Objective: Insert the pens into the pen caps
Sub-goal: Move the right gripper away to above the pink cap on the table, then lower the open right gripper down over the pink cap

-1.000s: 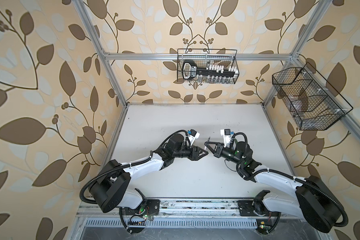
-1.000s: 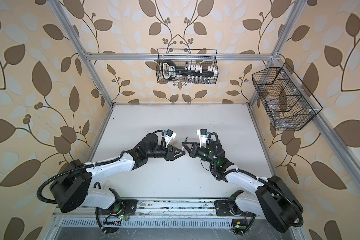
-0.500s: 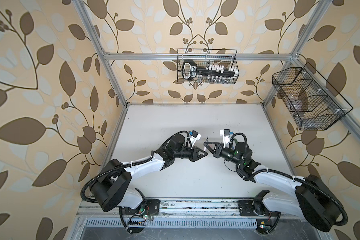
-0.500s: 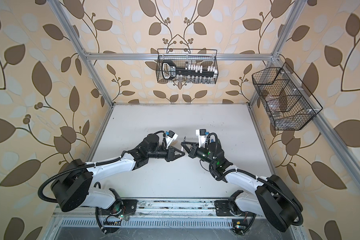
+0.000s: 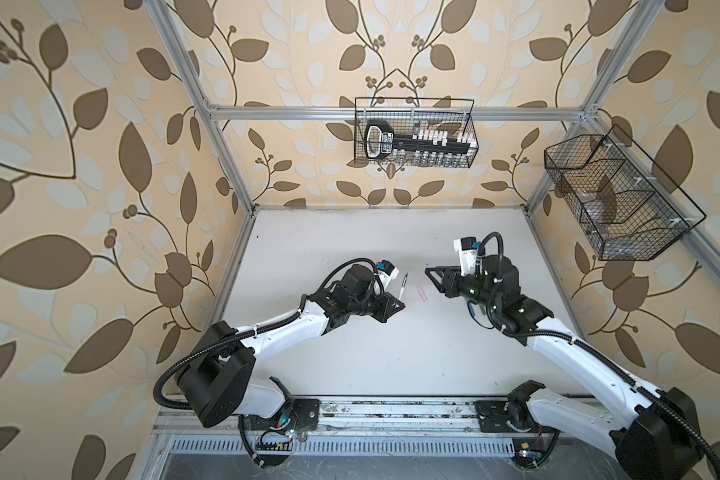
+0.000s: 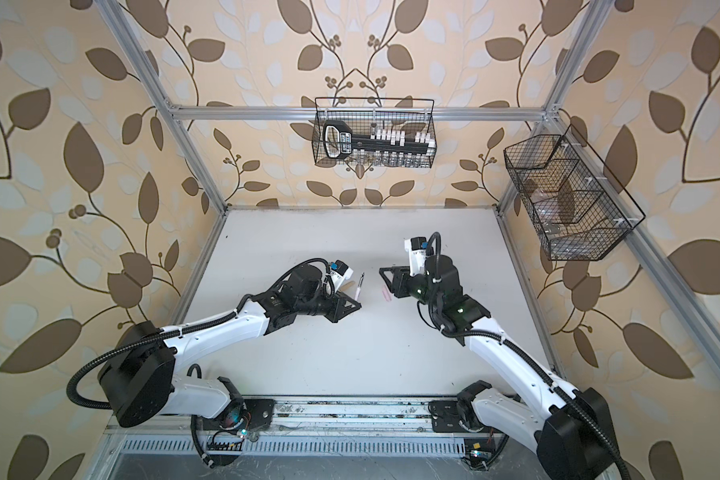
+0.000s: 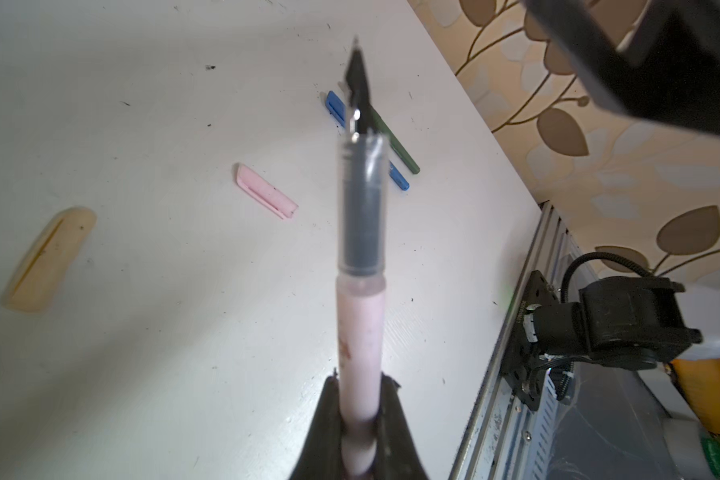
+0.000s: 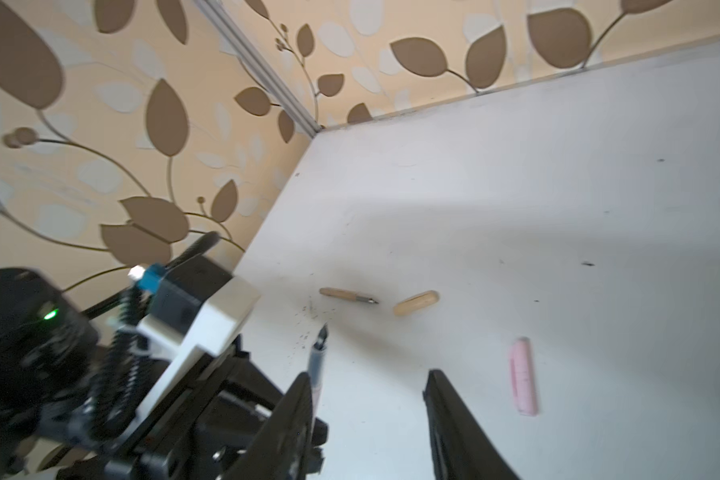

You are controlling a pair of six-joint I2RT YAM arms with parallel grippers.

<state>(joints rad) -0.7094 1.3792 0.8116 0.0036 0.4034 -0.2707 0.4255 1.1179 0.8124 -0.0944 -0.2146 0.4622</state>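
My left gripper (image 7: 360, 382) is shut on the rear end of a whitish-pink pen (image 7: 360, 324), whose dark tip points away from it. In both top views this pen (image 5: 403, 284) (image 6: 359, 286) sticks out of the left gripper (image 5: 395, 307) above the table. The right gripper (image 8: 366, 376) (image 5: 431, 272) stands open and empty just right of the pen. A pink cap (image 7: 267, 191) (image 8: 523, 376) (image 5: 422, 292) lies flat between the two grippers. A tan cap (image 8: 415, 303) (image 7: 48, 259) and a tan pen (image 8: 348, 296) lie close together. A blue pen (image 7: 399, 179) and a green pen (image 7: 400, 151) lie side by side, partly hidden.
A wire basket (image 5: 414, 133) with a black tool hangs on the back wall, and another wire basket (image 5: 616, 195) on the right wall. Aluminium frame posts stand at the table corners. A metal rail (image 5: 391, 411) with both arm bases runs along the front edge.
The two grippers were tip to tip; they have drawn apart. The left gripper has shut on the pink pen and the right gripper has opened and pulled back to the right.
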